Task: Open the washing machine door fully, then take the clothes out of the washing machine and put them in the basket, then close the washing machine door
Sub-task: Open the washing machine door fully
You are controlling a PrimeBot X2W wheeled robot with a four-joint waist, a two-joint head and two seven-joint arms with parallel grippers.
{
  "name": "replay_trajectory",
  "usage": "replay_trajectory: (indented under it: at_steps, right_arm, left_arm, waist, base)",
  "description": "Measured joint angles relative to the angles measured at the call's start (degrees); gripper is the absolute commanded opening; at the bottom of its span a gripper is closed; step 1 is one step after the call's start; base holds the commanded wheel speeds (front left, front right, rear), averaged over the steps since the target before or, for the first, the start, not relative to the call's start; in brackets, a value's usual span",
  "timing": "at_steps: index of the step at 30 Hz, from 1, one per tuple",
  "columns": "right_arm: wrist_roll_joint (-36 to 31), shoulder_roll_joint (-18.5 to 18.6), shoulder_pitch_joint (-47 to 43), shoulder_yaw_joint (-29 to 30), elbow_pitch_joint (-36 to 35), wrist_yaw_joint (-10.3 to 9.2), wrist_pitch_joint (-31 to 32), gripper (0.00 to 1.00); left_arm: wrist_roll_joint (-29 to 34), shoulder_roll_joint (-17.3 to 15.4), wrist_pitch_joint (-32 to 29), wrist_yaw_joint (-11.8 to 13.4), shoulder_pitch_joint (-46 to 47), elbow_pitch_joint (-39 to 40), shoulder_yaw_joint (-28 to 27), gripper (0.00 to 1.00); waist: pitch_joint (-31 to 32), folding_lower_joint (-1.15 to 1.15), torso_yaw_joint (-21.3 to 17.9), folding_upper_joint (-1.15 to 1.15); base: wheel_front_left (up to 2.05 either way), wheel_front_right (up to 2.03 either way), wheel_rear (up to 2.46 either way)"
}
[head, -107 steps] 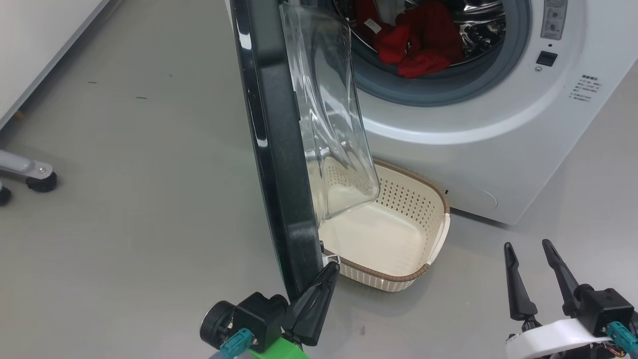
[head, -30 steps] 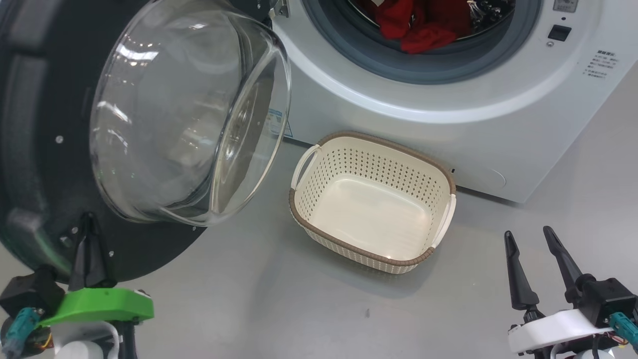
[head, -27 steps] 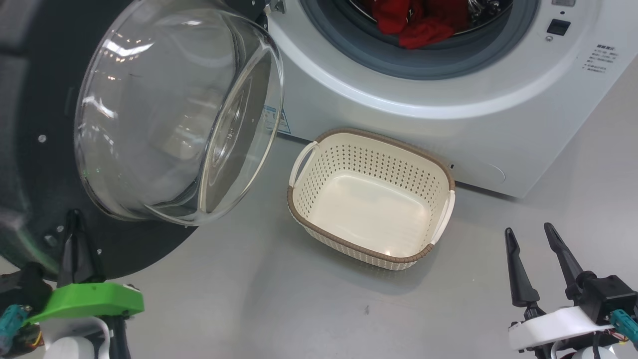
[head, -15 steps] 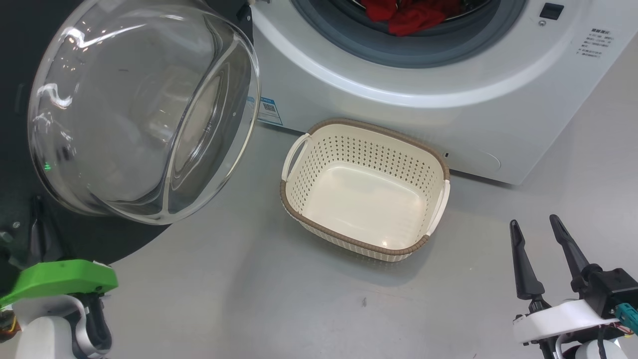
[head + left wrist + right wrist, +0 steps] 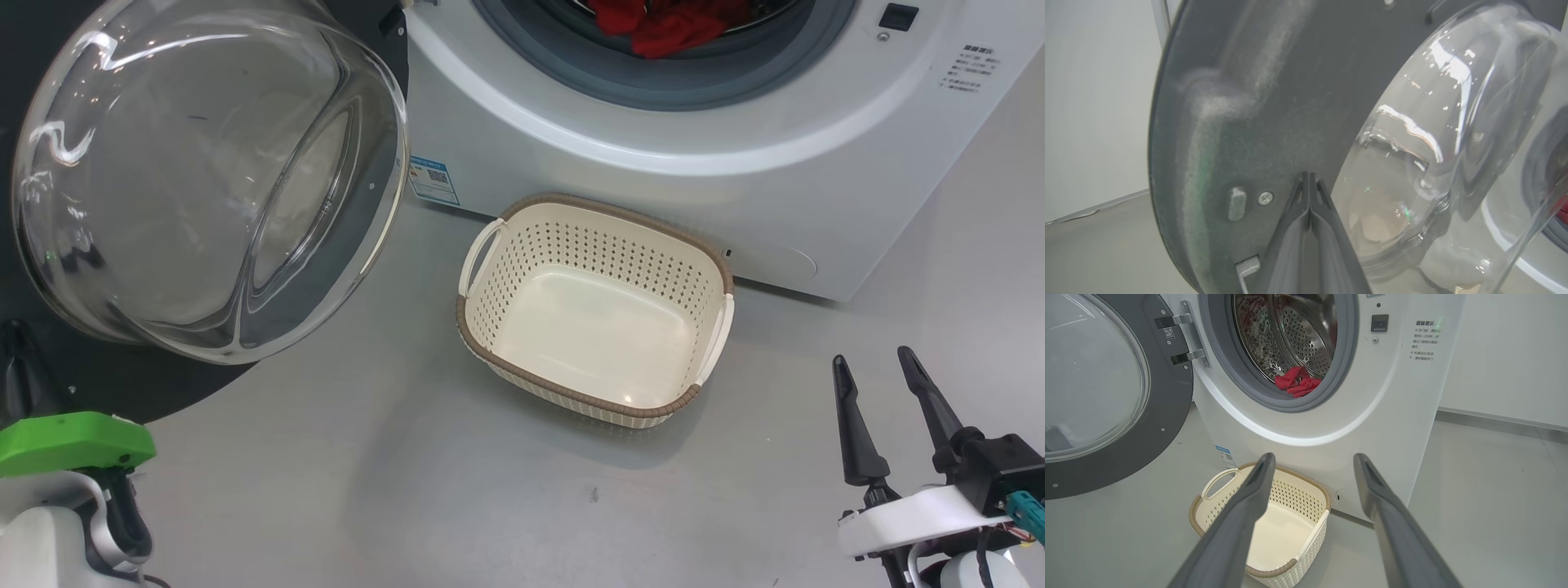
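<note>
Pale wall [image 5: 1094, 102] and grey floor [image 5: 1106, 245] lie at the left of the left wrist view. At bottom centre the left claw [image 5: 1309, 176] has its two fingers pressed flat together with nothing between them. The tips sit right at the dark inner face of the door [image 5: 1274, 102], just right of a screw [image 5: 1265, 198]. Whether they actually touch the face is hard to tell from this angle. The door's glass bowl [image 5: 1433, 143] bulges across the right half, and a sliver of red clothes [image 5: 1563, 210] shows at the right edge.

In the right wrist view the right claw [image 5: 1313, 457] stands wide open and holds nothing, its fingers rising from the bottom edge. Beyond them the white machine [image 5: 1392, 416] takes up the centre. The clothes lie low at the front of the steel drum [image 5: 1298, 335], against the grey ring [image 5: 1343, 367]. The basket [image 5: 1300, 498] sits on the floor just before the machine, below the opening, its cream bottom bare. The door stands wide open at the left on its hinge [image 5: 1188, 355].

In the head view the door occupies the upper left, the basket the centre and the clothes the top edge. The right claw is at the lower right, well apart from the basket. A green bracket [image 5: 73, 441] on the left arm shows at the lower left, below the door.
</note>
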State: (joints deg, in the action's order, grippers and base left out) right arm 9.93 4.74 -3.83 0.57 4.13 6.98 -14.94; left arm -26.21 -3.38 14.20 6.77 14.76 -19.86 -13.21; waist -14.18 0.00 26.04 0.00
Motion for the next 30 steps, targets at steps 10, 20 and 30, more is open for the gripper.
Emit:
replay_trajectory:
  at_steps: [10, 20, 30]
  right_arm:
    - [0.01, -0.11, 0.13, -0.29, 0.82, 0.0, 0.01, 1.0]
    - [0.04, -0.25, 0.12, -0.3, 0.97, 0.0, 0.01, 1.0]
    - [0.1, -0.73, 0.08, -0.71, 1.11, 0.01, 0.0, 1.0]
  left_arm:
    - [0.96, 0.56, 0.08, 0.0, 0.08, -0.74, 1.08, 0.0]
    - [2.71, 1.49, 0.2, -0.38, -2.82, 1.96, 4.86, 0.0]
    - [3.74, 1.81, 0.24, -3.12, -7.53, 5.45, 12.98, 0.0]
  waist:
    - [1.41, 0.0, -0.06, 0.0]
    - [2.82, 0.0, 0.12, 0.0]
    - [4.27, 0.0, -0.25, 0.0]
  base:
    - [0.0, 0.0, 0.0]
    - [0.0, 0.0, 0.0]
    - [0.0, 0.0, 0.0]
